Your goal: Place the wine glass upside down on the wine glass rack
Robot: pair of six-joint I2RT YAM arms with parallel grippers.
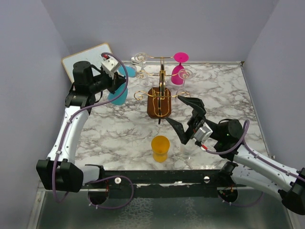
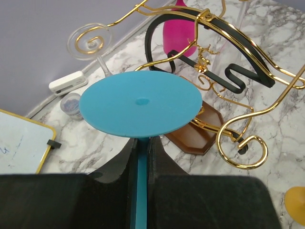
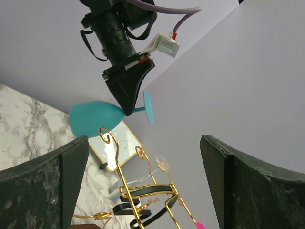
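Left fingers clamping wine glass stem, bowl partly hidden

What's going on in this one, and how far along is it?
The left gripper is shut on the stem of a teal wine glass and holds it in the air just left of the gold wine glass rack, with the glass's foot toward the rack. The glass is not yet hung. A pink glass and a clear glass already hang there. The right gripper is open and empty high above the table, to the front right of the rack. An orange cup stands in front.
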